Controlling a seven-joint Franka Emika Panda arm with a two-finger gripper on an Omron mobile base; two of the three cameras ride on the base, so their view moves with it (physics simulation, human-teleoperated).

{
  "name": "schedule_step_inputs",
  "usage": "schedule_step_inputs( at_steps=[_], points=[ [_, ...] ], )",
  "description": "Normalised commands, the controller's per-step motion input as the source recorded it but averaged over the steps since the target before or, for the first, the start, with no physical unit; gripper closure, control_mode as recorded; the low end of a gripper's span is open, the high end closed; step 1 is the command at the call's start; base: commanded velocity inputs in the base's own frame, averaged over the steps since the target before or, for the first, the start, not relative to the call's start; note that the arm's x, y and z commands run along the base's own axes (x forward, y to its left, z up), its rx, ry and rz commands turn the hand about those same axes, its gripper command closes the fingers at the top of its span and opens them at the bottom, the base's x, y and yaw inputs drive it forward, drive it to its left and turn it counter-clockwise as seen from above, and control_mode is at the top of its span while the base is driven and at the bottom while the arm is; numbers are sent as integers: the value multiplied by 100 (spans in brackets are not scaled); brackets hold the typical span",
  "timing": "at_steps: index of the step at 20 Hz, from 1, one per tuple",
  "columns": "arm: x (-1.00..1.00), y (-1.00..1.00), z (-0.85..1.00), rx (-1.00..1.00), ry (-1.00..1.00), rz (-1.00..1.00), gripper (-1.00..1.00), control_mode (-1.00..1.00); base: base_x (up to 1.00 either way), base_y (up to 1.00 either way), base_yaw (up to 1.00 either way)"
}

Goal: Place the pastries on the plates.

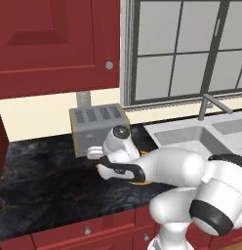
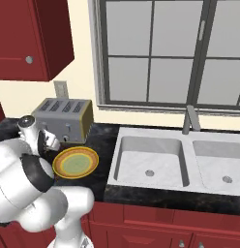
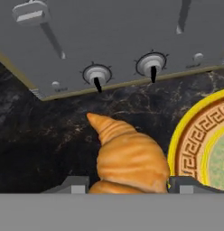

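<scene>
Your black marble tabletop (image 2: 100, 140) carries toaster (image 2: 64, 118) and yellow-rimmed plate (image 2: 76, 163) beside the sink (image 2: 151, 162); the hand view adds the tool (image 3: 129, 185) gripping the croissant (image 3: 127, 158).

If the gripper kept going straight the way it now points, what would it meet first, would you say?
Most likely the croissant, already sitting between the fingertips of the gripper; behind it lie the counter and the toaster.

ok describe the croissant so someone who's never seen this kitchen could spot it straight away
Find the grey toaster on the dark counter left of the sink. Just in front of its two dials lies the croissant, between the gripper fingertips, beside the yellow-rimmed plate. It is the one golden-brown, ridged, pointed thing there.
</scene>
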Motion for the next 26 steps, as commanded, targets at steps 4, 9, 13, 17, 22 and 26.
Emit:
schedule_step_inputs(
  at_steps=[4, 9, 13, 17, 22, 26],
  points=[
    [-42, -84, 22, 2, 4, 0, 100, -100, 0, 0, 0],
    [-19, -79, 0, 0, 1, 0, 100, -100, 0, 0, 0],
    [1, -37, 0, -1, 3, -6, 100, -100, 0, 0, 0],
    [0, -24, -1, -3, 15, -8, 100, -100, 0, 0, 0],
    [0, -21, 0, -3, 16, -4, 100, -100, 0, 0, 0],
    [0, -15, -18, -2, 14, 0, 100, -100, 0, 0, 0]
  ],
)
